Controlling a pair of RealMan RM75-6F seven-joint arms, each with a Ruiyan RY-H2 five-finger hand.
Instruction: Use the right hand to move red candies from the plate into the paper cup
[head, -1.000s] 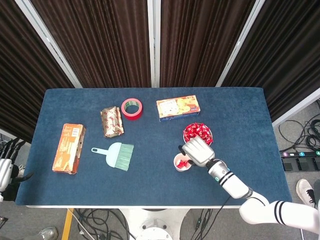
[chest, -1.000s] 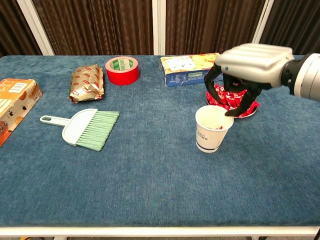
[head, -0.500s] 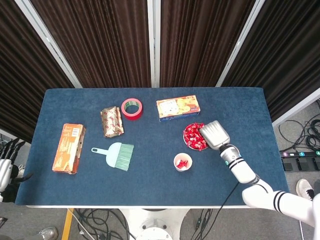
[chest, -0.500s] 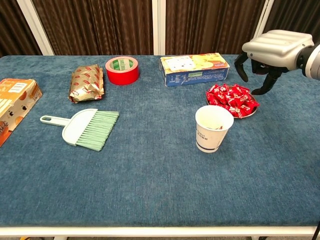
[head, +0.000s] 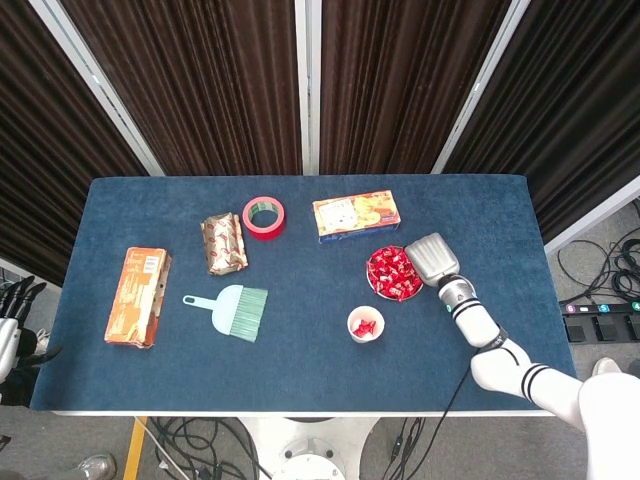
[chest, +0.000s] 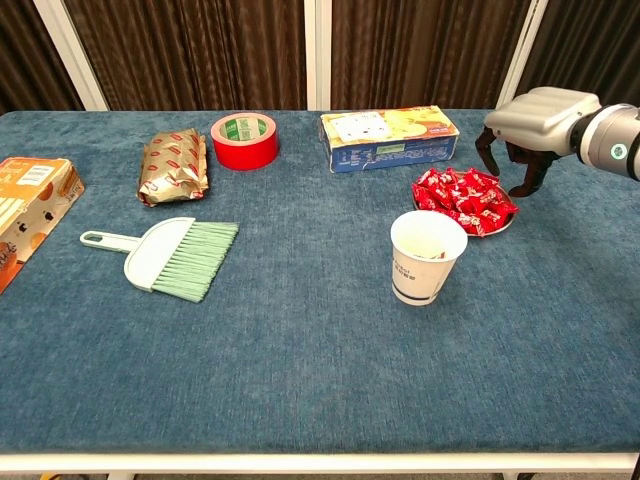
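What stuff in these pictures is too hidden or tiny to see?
- Left hand: head view, mostly cut off by the picture's edge; open or shut unclear.
- Candies inside the paper cup: chest view, hidden by its wall.
- Print on the blue box: too small to read.

1 paper cup (chest: 427, 256), 1 plate (chest: 497, 226) of red candies (chest: 462, 196) (pile too dense to count), 1 tape roll (chest: 244, 140), 1 brush (chest: 165, 256), 2 boxes (chest: 390, 137) (head: 138, 296), 1 foil pack (chest: 175, 165).

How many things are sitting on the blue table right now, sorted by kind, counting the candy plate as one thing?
Boxes: 2, orange box and snack box
Foil packets: 1
Tape rolls: 1
Brushes: 1
Paper cups: 1
Candy plates: 1
Total: 7
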